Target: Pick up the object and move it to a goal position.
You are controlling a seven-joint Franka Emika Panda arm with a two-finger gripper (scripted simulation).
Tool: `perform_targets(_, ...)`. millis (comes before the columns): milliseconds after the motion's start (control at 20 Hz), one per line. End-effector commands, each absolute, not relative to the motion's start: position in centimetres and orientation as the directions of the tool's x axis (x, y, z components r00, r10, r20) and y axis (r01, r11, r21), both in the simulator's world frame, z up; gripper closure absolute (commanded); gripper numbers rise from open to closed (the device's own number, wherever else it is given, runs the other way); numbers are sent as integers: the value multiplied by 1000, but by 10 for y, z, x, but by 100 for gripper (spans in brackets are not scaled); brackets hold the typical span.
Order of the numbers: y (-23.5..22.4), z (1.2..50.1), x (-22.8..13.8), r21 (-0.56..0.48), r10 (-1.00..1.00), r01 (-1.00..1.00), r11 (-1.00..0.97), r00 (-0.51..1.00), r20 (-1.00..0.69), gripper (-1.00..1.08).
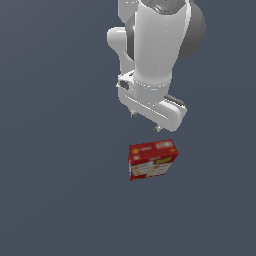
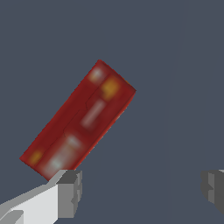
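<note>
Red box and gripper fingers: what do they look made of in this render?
Red box: likely printed cardboard, matte; flat faces, sharp edges, white and yellow-orange panels like a food carton. Gripper fingers: grey and blocky, unshiny, perhaps rubber or plastic pads; the render leaves it open.

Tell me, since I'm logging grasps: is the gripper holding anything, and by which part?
Nothing is held. The gripper is open, and the red box lies apart from its fingers.

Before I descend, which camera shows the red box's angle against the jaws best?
The wrist view: the red box lies diagonally, off to one side of the open gap. The exterior view shows the red box below the gripper, but not that skew.
</note>
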State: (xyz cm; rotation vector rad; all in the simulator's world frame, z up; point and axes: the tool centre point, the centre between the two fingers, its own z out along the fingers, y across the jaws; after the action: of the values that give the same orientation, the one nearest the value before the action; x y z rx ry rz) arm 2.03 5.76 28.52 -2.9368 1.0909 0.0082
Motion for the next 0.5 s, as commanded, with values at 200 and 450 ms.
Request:
perform_targets(200,64,276,36,-4,-765,-765,-644,644,-8,-92)
perform_targets(450,68,269,48,-3,-838,-838,-546,546,-7,-92)
